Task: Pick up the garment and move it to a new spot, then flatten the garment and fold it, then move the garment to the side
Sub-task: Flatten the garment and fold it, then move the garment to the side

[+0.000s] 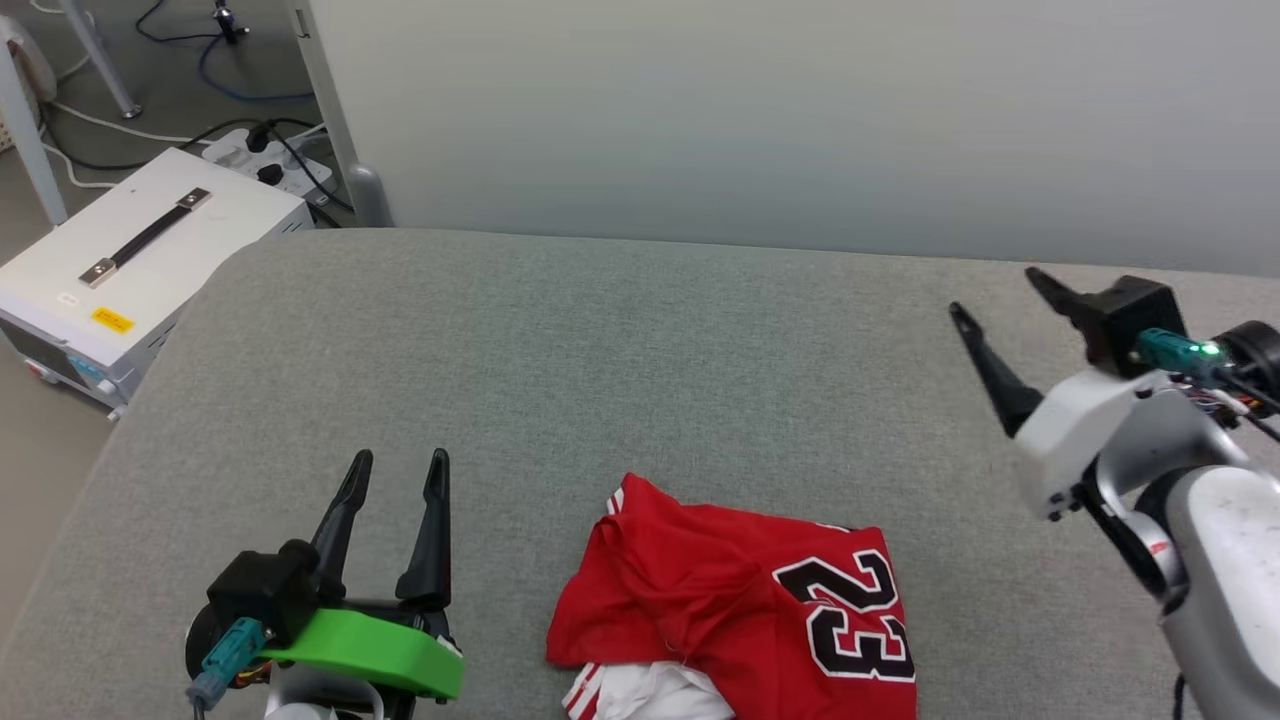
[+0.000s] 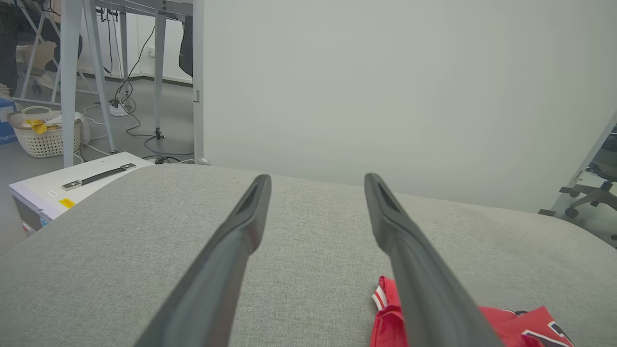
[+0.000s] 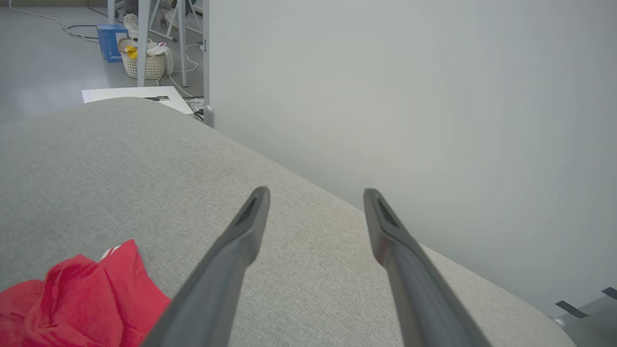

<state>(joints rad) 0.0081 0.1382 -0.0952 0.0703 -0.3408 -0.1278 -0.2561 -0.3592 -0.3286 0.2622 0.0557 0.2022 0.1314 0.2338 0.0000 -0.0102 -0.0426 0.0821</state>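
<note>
A lab-like workroom: floor cables [image 1: 250,96], a power strip [image 1: 265,165], a white equipment case [image 1: 150,235], an office chair [image 2: 595,195].

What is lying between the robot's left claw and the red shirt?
Nothing: in the head view, only bare grey cushion separates the open left gripper from the garment, which lies crumpled to its right.

Grey cushion [image 1: 640,350], pale wall [image 1: 800,100], white case [image 1: 150,250].

White case [image 1: 235,210] with black handle [image 1: 146,237] beside grey fabric surface [image 1: 620,340]
</note>
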